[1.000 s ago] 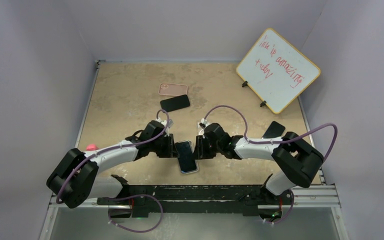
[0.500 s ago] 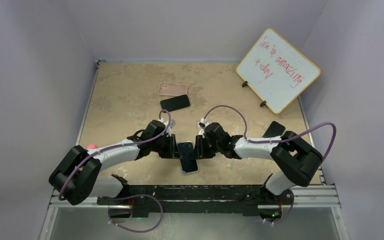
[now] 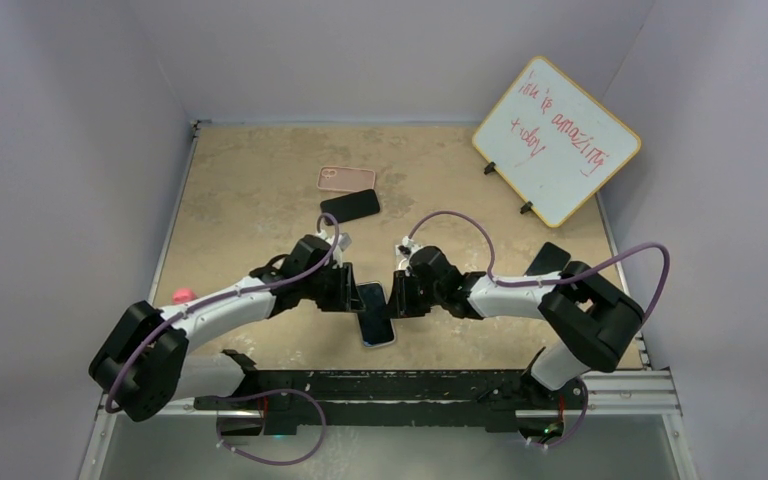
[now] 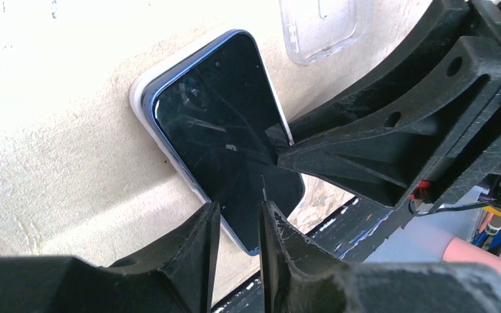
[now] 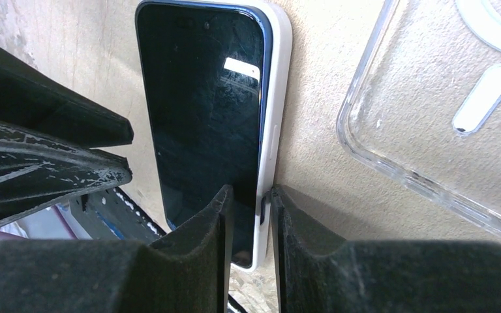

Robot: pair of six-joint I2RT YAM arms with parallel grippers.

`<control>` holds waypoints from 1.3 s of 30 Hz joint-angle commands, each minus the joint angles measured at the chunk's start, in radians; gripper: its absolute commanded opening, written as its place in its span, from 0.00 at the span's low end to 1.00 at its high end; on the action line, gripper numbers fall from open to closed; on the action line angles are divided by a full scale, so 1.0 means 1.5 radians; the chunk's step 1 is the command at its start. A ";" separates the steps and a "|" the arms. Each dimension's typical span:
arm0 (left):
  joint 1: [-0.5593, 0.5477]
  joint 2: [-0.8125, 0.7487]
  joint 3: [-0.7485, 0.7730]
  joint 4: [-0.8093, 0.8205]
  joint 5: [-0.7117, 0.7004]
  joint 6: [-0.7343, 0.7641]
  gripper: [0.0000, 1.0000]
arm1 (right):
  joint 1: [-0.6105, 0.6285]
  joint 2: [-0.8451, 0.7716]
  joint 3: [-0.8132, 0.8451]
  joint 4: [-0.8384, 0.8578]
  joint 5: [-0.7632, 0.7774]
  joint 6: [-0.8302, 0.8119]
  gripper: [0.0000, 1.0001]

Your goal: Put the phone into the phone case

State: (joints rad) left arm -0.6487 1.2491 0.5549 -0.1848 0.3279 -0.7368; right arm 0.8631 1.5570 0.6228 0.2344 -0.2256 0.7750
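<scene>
A dark-screened phone (image 3: pixel 374 312) lies face up inside a white phone case (image 5: pixel 278 98) on the table near the front edge. My left gripper (image 3: pixel 352 292) stands at its left side and my right gripper (image 3: pixel 396 296) at its right. In the left wrist view the phone (image 4: pixel 225 137) shows the case's white rim (image 4: pixel 137 98), and my left gripper (image 4: pixel 238 218) hangs over its lower corner, jaws a narrow gap apart. In the right wrist view my right gripper (image 5: pixel 248 202) straddles the case's side wall: one finger over the phone (image 5: pixel 202 111) screen, the other against the wall outside.
A clear case (image 5: pixel 430 111) lies beside the phone, and shows again as the clear case (image 4: pixel 318 32). Farther back lie a second black phone (image 3: pixel 350 206) and a pink case (image 3: pixel 347 179). A whiteboard (image 3: pixel 556 140) stands back right. A black item (image 3: pixel 548 258) sits by the right arm.
The phone in its case has stayed in nearly the same place. My left arm has barely moved. Both grippers have stayed at the phone's sides.
</scene>
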 commanded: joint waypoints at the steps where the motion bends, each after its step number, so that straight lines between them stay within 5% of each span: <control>1: -0.002 0.010 0.013 -0.005 -0.017 0.006 0.31 | 0.004 0.020 -0.025 0.039 0.013 0.008 0.28; 13: -0.003 0.093 0.013 0.011 0.000 0.002 0.18 | 0.004 0.025 -0.025 0.081 -0.007 0.028 0.28; 19: -0.003 0.098 -0.009 0.087 0.080 -0.041 0.17 | 0.004 0.024 -0.032 0.101 -0.017 0.028 0.28; 27: 0.018 -0.024 0.037 -0.080 -0.069 -0.013 0.30 | 0.004 -0.004 -0.046 0.114 -0.031 0.034 0.31; 39: 0.020 -0.010 -0.033 0.020 -0.039 -0.043 0.34 | 0.003 -0.013 -0.019 0.089 -0.003 0.036 0.41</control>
State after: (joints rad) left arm -0.6239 1.2137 0.5144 -0.2253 0.2398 -0.7830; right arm 0.8631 1.5620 0.5674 0.3874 -0.2451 0.8219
